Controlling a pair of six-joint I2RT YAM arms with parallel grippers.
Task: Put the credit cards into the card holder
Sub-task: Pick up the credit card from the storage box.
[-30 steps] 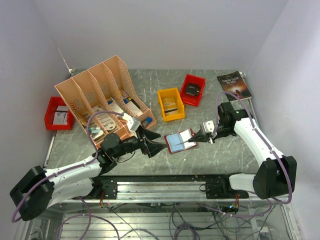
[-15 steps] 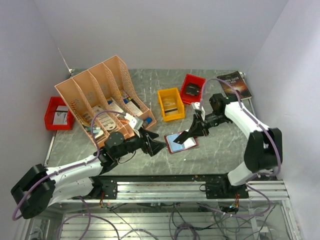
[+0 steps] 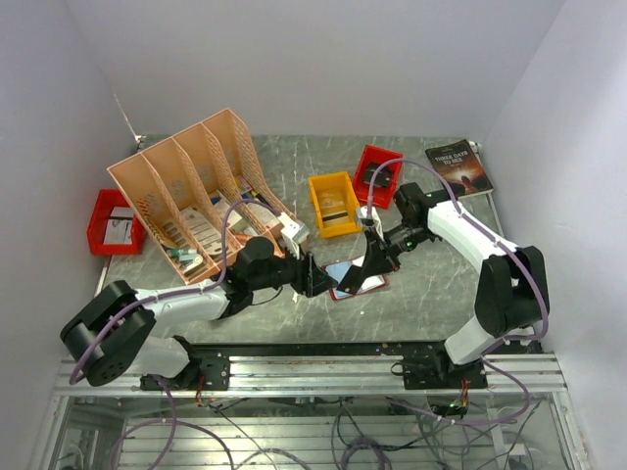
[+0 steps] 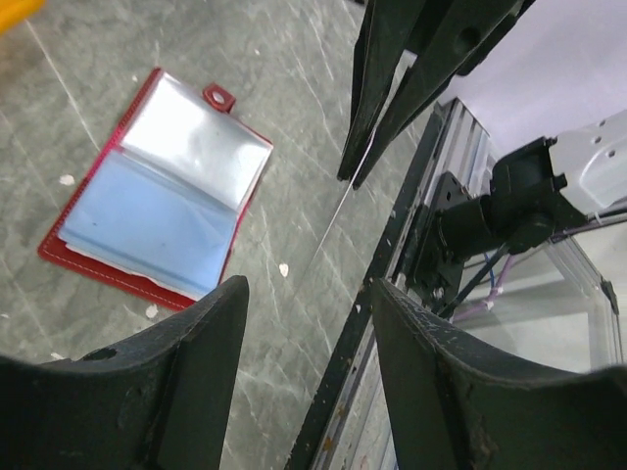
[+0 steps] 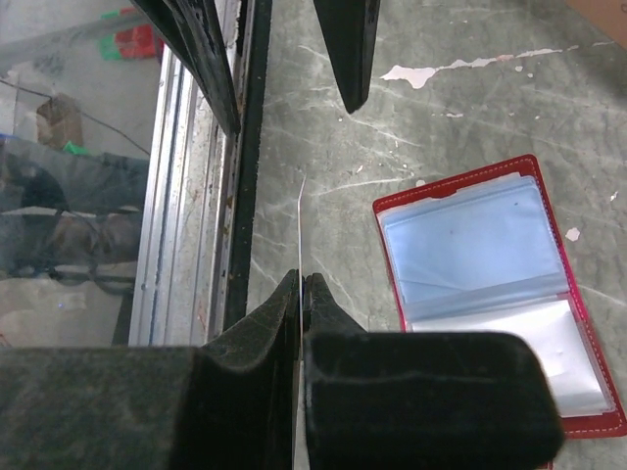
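Right wrist view shows the right gripper [image 5: 300, 281] pinching a thin credit card [image 5: 300, 211] edge-on above the grey table [image 5: 441, 98]. Just beside it the red card holder [image 5: 490, 284] lies open, clear pockets facing up. The left gripper [image 4: 309, 289] faces the card, jaws spread and empty

You are looking at a table [image 3: 441, 284] that is showing a smooth, grey, marble-like top with pale veins. The card holder [image 4: 157, 201] is showing a red leather-like cover with pale stitching, glossy clear plastic pockets and a small metal snap stud [image 4: 219, 97]. The credit card [image 5: 301, 220] is showing only a thin pale edge. At ten o'clock, the orange rack [image 3: 196, 181] is looking like matt plastic lattice. The left gripper [image 4: 309, 289] is showing matt black, slightly grainy fingers.
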